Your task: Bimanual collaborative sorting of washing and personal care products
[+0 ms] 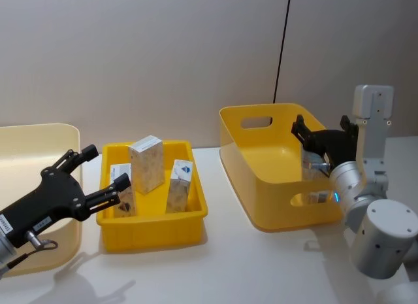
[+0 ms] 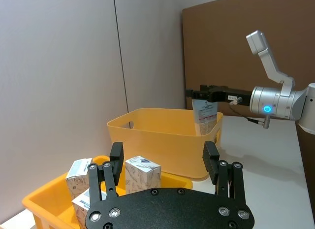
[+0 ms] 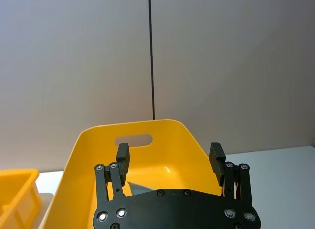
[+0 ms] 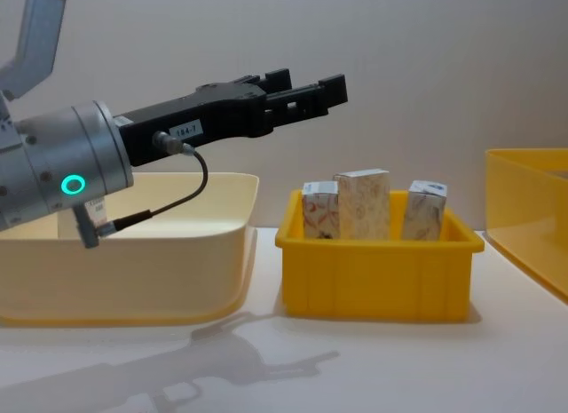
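Right wrist view hides most of the pale-blue tube (image 3: 134,186) behind the right gripper (image 3: 170,152), whose fingers stand apart over the large yellow bin (image 3: 98,130). The tube seems loose, upright by the bin's right-hand wall. The left gripper (image 1: 104,170), also spread, hovers beside the small bin (image 1: 150,229) holding three cartons (image 1: 146,163), with bare table (image 1: 248,265) in front.

Three cartons (image 1: 146,161) stand in small bin (image 1: 151,222), centre. Tub (image 1: 39,137) on its left, large bin (image 1: 287,216) on its right. My left gripper (image 1: 108,168) above tub's near edge; my right gripper (image 1: 321,124) over large bin.
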You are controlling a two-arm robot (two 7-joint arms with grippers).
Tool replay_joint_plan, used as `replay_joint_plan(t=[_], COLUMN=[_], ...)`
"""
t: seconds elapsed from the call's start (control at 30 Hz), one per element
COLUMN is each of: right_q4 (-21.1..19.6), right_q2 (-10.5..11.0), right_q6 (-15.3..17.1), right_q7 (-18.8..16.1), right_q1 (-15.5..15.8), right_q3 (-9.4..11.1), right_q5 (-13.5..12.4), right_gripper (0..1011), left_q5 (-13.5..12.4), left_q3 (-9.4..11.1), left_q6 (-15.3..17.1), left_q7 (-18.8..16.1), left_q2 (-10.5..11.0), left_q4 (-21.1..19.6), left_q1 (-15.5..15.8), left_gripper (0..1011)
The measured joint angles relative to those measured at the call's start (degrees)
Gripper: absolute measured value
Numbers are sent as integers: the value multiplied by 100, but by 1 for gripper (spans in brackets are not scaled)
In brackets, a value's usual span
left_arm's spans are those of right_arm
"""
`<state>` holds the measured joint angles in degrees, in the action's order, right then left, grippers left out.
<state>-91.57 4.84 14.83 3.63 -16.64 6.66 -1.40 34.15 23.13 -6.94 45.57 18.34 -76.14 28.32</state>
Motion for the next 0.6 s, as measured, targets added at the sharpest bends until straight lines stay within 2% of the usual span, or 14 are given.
replay_joint_plan(t=[0.33,0.6], right_q4=[-303,-743], right_q2=[-57,-59], right_q6=[24,30], right_q7=[-86,-360], right_q1=[73,268], right_q3=[61,89], right_q5=[-48,-171], right_gripper=[1001,1001], left_q5=[0,0], left_q3=[0,0], left_q6=[0,0], left_q7=[0,0], left_q2=[0,0], left_q4=[0,0], left_q1=[0,0], left_gripper=[1004,1003])
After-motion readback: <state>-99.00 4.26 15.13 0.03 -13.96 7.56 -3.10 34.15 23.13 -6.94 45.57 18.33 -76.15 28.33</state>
